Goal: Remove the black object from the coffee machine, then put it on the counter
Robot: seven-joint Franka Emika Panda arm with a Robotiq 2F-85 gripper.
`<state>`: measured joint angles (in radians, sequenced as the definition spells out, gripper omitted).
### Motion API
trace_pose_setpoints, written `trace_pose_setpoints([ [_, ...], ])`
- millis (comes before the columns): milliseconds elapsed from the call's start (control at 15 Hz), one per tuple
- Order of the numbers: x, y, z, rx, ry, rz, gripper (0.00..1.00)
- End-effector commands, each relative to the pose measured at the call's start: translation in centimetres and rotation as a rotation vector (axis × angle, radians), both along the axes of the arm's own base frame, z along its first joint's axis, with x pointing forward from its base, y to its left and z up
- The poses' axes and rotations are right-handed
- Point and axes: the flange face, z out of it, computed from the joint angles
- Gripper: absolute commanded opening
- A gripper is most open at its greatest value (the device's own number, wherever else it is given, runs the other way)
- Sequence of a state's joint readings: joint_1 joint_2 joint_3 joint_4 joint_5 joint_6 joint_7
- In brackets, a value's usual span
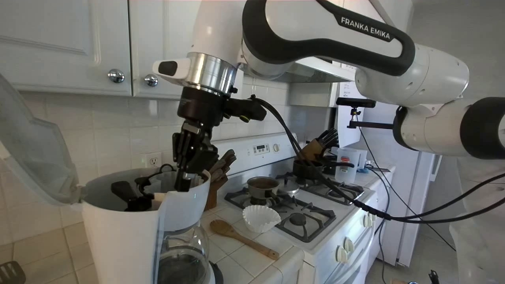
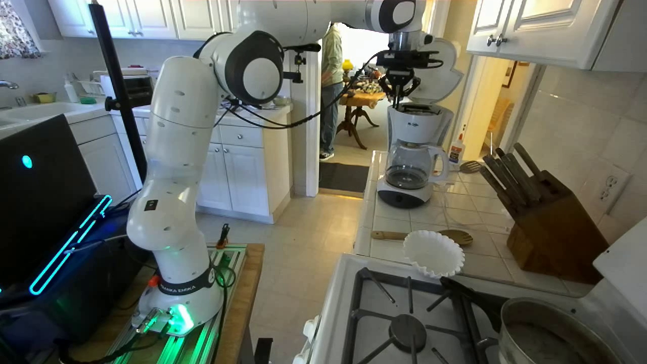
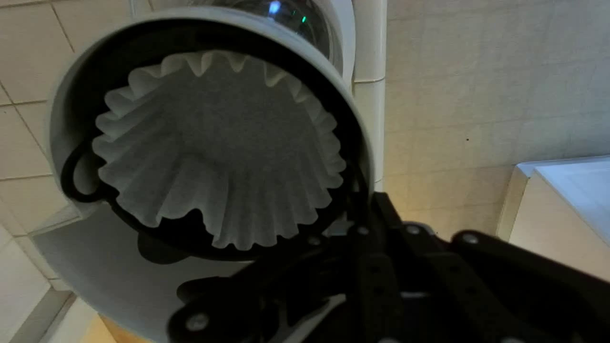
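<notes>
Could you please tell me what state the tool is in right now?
Tool: whether it is shut on the black basket cannot be told; its fingers stand close together near the rim.

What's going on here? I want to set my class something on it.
A robot arm is working at the white coffee machine, whose lid stands open. The arm's gripper is by the edge of the black filter basket, which sits in the machine's top with a paper filter inside. Whether it has gripped the basket, I cannot tell. The basket is not yet on the counter.
</notes>
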<state>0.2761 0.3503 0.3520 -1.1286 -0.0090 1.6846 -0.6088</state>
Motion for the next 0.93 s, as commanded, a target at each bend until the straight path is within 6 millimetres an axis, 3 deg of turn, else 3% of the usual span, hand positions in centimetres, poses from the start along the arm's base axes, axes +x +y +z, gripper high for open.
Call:
trace_pose_setpoints([
  [0,-0.2,0.0,1.0,0.0,-0.006,0.007,0.01],
  [667,-0.2,-0.1,2.1,0.0,-0.032,0.003,0.01],
  [867,-0.3,-0.1,2.6,-0.002,-0.045,0.004,0.26],
])
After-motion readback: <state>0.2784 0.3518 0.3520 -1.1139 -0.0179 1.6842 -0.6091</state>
